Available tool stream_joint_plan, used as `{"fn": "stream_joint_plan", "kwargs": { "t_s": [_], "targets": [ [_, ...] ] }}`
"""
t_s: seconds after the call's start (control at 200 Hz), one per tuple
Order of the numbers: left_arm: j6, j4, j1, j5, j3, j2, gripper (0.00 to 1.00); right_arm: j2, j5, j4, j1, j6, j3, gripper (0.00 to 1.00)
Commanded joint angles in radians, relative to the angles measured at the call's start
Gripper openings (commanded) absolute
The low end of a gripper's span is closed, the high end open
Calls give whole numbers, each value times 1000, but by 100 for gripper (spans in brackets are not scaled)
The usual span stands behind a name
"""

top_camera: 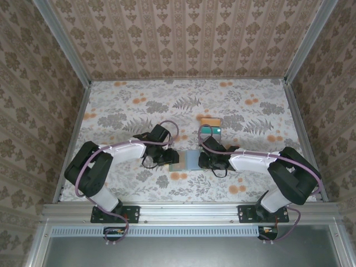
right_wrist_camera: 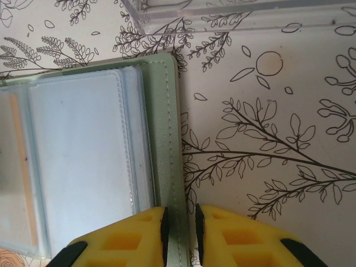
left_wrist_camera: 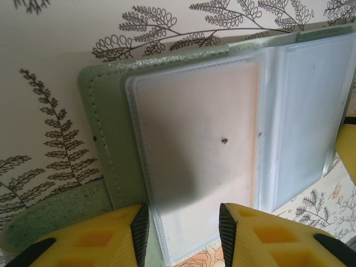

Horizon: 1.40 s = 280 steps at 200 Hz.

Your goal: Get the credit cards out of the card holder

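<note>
Left wrist view: the left gripper (left_wrist_camera: 181, 222) is straddling the near edge of a sleeved pale card (left_wrist_camera: 194, 139). The right gripper (right_wrist_camera: 181, 222) is straddling the edge of the cover of the card holder (right_wrist_camera: 165, 139), lying open between them. If that pinch slips, the holder could drag along with the card, toward the loose cards (top_camera: 211, 128) beyond.

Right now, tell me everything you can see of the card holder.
The card holder lies open and flat on the floral table. Its sage-green cover looks like stitched leatherette; inside are clear plastic sleeves, the left one holding a pale card. The left gripper straddles that sleeve's near edge; the right gripper straddles the cover's right edge, jaws nearly together.
</note>
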Motion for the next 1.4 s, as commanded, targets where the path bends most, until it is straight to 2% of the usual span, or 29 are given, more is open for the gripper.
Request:
{"fn": "stream_joint_plan", "kwargs": {
  "t_s": [0.0,0.935,1.055,1.25,1.395],
  "targets": [
    [25,-16,-15,2,16,7,42,18,-12,-4,13,19,11,24],
    [44,-1,-39,35,57,-70,41,46,-15,3,16,22,16,25],
    [42,-27,-39,7,60,-66,42,41,-12,1,15,22,14,25],
    [20,-91,-31,-105,42,-73,45,37,-10,6,16,21,11,25],
    [18,-73,-22,-89,34,-80,45,37,-12,6,16,21,10,25]
  ]
}}
